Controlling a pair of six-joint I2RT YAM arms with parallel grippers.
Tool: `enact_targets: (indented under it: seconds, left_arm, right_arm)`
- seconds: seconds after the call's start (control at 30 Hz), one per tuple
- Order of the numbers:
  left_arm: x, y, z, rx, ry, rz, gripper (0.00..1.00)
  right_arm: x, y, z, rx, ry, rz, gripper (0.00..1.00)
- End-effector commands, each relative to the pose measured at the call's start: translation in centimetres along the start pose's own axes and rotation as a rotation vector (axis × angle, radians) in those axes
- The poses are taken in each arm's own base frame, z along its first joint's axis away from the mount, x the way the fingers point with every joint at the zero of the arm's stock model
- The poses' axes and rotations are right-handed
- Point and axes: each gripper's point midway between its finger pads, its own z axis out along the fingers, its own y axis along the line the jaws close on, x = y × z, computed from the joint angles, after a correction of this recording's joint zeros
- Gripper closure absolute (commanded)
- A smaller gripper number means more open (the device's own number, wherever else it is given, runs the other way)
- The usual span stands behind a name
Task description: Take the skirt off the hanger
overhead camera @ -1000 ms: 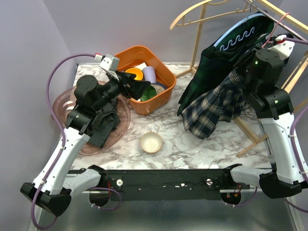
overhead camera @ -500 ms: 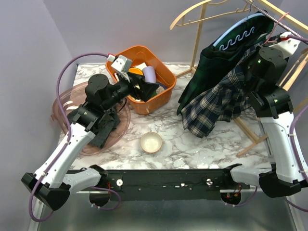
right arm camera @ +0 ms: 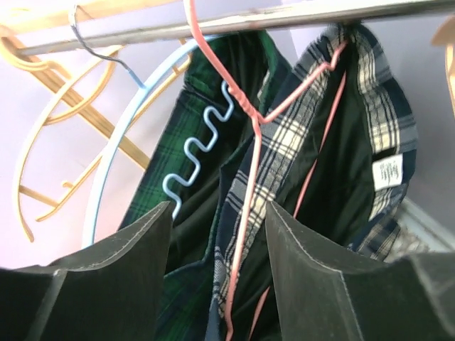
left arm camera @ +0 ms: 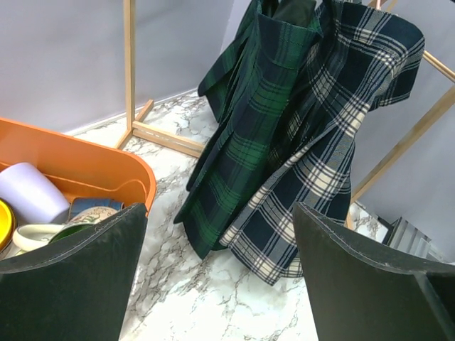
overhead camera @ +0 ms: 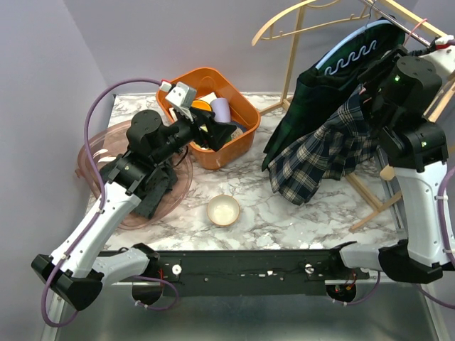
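Two skirts hang from the rail [right arm camera: 284,18] of a wooden rack. A dark green plaid skirt [overhead camera: 313,99] [left arm camera: 263,106] is on a light blue hanger [right arm camera: 142,106]. Beside it, a navy and white plaid skirt [overhead camera: 320,160] [left arm camera: 334,156] is on a pink wire hanger [right arm camera: 250,142]. My right gripper [right arm camera: 217,213] is open just under the rail, with the pink hanger's arm and the navy skirt's waistband between its fingers. My left gripper [left arm camera: 220,213] [overhead camera: 217,131] is open and empty over the orange bin, facing the skirts.
The orange bin [overhead camera: 206,74] holds cups and bowls. A white bowl [overhead camera: 223,210] sits on the marble table. At the left, a pink translucent tray [overhead camera: 92,153] carries dark cloth [overhead camera: 149,188]. An empty wooden hanger [overhead camera: 284,21] hangs on the rack, whose feet [overhead camera: 373,206] lie on the table.
The left arm swung right and now stands over the orange bin. The right wrist rose and shifted right, closer to the rail.
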Motion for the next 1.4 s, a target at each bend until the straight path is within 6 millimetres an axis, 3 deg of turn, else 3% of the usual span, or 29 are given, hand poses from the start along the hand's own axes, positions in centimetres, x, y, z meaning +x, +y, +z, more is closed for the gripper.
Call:
enact_targets:
  seconds: [0.0,0.47,0.87,0.97,1.0,1.1,1.13,1.37]
  left_arm:
    - [-0.9,-0.5,-0.7,-0.001,-0.037,0.016,0.07]
    - [0.5,-0.3,-0.8,-0.007,-0.007,0.023,0.06]
    - [1.0,0.0,-0.4,-0.018,-0.002,0.016,0.06]
    - [1.1,0.0,-0.4,-0.018,-0.001,0.016,0.06]
    - [1.1,0.0,-0.4,-0.017,0.000,0.016,0.06]
    - [0.9,-0.1,-0.3,-0.011,-0.005,0.018,0.06]
    - [0.8,-0.2,-0.3,-0.007,-0.007,0.019,0.06]
    - [-0.3,-0.7,-0.1,0.007,-0.026,0.028,0.06]
  right_arm:
    - [3.2,-1.8,0.4,0.111,0.116,-0.056,0.36]
    - [5.9,-1.9,2.2,0.135,0.145,-0.070,0.37]
    - [4.9,-1.8,4.1,0.146,0.066,-0.073,0.49]
    - [4.8,-2.0,4.2,0.146,0.056,-0.068,0.61]
    - [4.9,-1.9,4.4,0.142,0.047,-0.062,0.72]
    - [3.9,-1.8,4.3,0.137,0.009,-0.050,0.87]
    - [3.7,-1.9,4.4,0.141,-0.001,-0.050,0.96]
    - [0.2,-1.7,3.3,0.108,-0.095,0.003,0.99]
